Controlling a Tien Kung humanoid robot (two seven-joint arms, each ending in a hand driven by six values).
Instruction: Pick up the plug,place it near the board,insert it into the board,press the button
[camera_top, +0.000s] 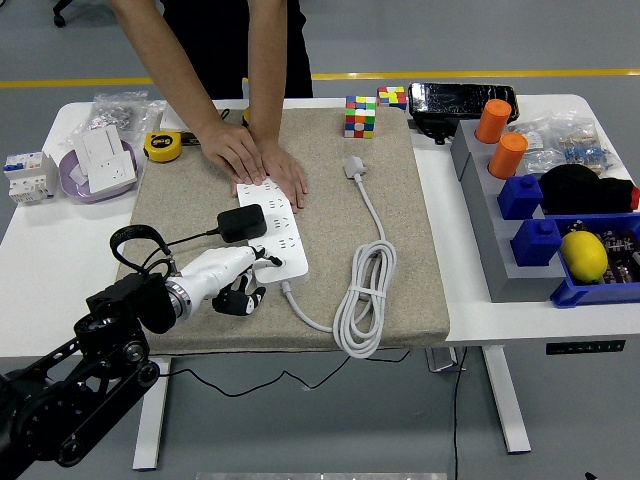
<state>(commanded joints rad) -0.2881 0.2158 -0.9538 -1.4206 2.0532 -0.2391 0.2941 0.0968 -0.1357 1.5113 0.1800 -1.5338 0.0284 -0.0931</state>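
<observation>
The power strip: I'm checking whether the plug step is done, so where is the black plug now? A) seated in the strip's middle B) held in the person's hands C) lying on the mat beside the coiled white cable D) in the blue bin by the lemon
A: the black plug sits on the middle of the power strip, just above the left hand, while the person's hands press on the strip's far end.

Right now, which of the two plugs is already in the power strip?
The black plug, seated in the strip near the left hand. The white plug lies loose on the mat.
</observation>
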